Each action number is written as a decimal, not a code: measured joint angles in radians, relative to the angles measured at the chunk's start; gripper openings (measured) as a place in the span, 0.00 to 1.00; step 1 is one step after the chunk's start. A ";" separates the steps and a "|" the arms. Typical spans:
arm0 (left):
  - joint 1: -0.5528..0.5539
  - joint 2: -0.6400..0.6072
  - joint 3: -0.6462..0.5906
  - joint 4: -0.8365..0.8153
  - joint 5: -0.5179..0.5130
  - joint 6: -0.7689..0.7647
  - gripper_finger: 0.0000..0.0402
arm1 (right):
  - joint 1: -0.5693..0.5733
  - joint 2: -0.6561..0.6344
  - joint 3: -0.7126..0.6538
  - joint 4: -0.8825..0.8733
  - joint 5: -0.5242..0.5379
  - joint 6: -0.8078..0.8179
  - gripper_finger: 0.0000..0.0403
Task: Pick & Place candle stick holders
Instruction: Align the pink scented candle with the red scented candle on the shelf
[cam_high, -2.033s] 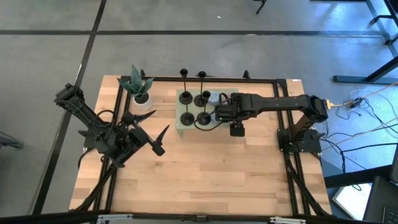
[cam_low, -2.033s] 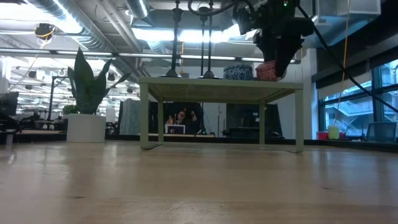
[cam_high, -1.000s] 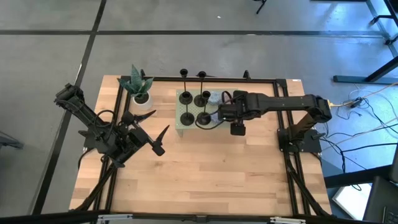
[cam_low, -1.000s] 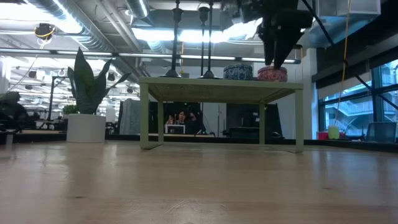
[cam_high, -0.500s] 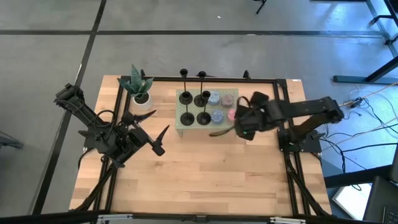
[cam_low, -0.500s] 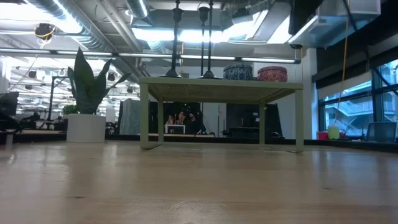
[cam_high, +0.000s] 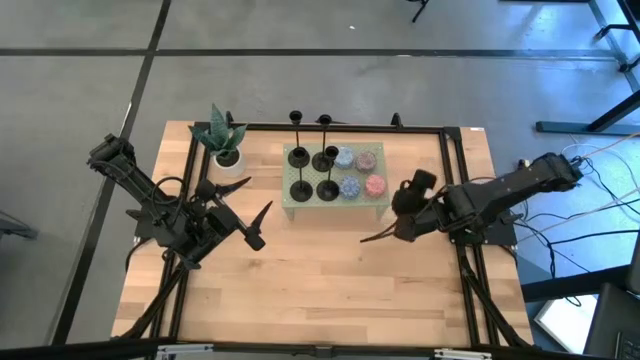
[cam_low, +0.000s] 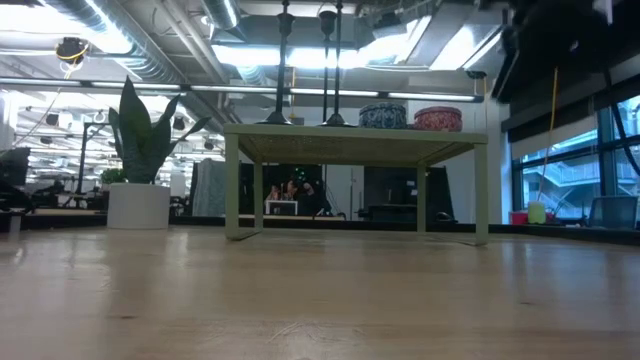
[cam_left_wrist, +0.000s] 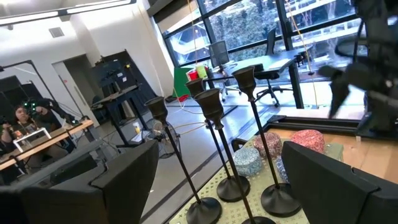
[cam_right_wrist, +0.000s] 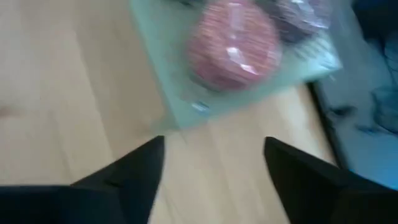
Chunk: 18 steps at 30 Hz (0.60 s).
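Several matte-black candle stick holders (cam_high: 312, 175) stand upright by their disc bases on the left half of a small pale-green stand (cam_high: 385, 203). They also show in the low view (cam_low: 285, 60) and the left wrist view (cam_left_wrist: 214, 109). My right gripper (cam_high: 385, 233) is open and empty over the bare wood, near-right of the stand; its wrist view (cam_right_wrist: 211, 155) shows its fingers apart. My left gripper (cam_high: 255, 225) is open and empty, well to the left of the stand, facing the holders (cam_left_wrist: 219, 149).
Speckled pink pucks (cam_high: 375, 185) and blue pucks (cam_high: 349, 187) sit on the stand's right half. A potted green plant (cam_high: 222, 140) stands at the far left. A black frame (cam_high: 450, 150) rims the table. Bare wood (cam_high: 320, 280) lies toward the near edge.
My right gripper has let go of a pink puck, which stays on the stand's near right corner. The gripper has drawn back from over the stand toward the table's right and near edges, and now hangs beyond the stand.
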 joint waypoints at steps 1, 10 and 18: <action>0.000 0.000 0.000 0.000 0.000 0.000 0.84 | 0.000 -0.013 -0.046 0.074 -0.004 -0.010 0.62; 0.000 0.000 0.000 0.000 0.000 0.000 0.84 | 0.023 -0.031 -0.178 0.367 -0.006 -0.112 0.06; 0.000 0.000 0.000 0.000 0.000 0.000 0.84 | 0.011 -0.038 -0.171 0.342 0.208 -0.140 0.03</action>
